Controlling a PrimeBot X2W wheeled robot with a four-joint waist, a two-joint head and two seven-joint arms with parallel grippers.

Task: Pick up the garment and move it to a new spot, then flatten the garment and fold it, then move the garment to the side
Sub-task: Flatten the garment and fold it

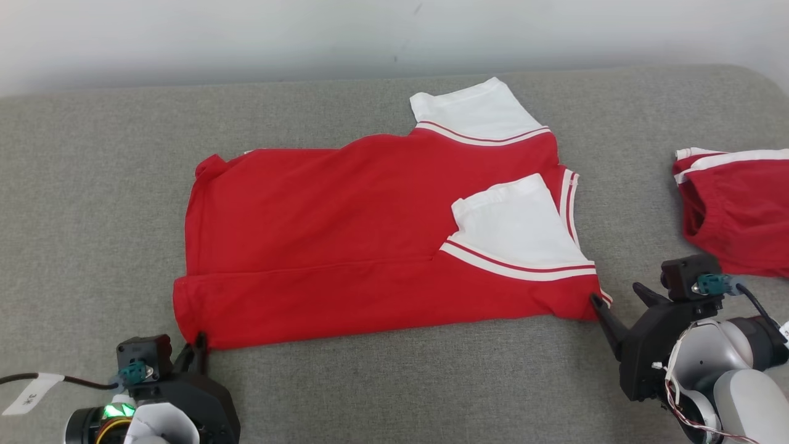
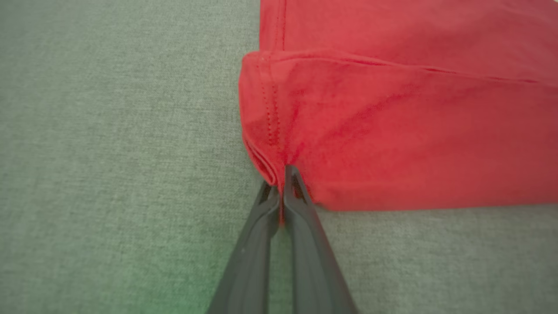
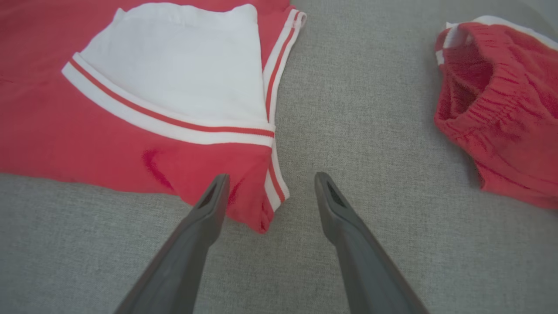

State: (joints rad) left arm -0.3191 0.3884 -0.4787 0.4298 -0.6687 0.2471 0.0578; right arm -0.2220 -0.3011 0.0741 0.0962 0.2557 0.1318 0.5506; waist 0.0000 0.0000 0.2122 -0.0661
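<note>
A red shirt (image 1: 345,246) with white, red-striped sleeves lies partly folded on the grey surface, its near long edge turned over and one white sleeve (image 1: 518,228) laid across its front. My left gripper (image 1: 198,345) is shut on the shirt's near left corner (image 2: 279,174), red cloth pinched between the fingers. At the near right corner (image 3: 261,205) my right gripper (image 1: 619,295) stands open, one finger (image 3: 209,205) over the cloth, the other (image 3: 333,205) beside it, nothing held.
Red shorts (image 1: 736,209) with white trim and an elastic waistband (image 3: 492,100) lie crumpled at the right edge of the grey fabric surface (image 1: 92,185). A pale wall runs behind the surface's far edge.
</note>
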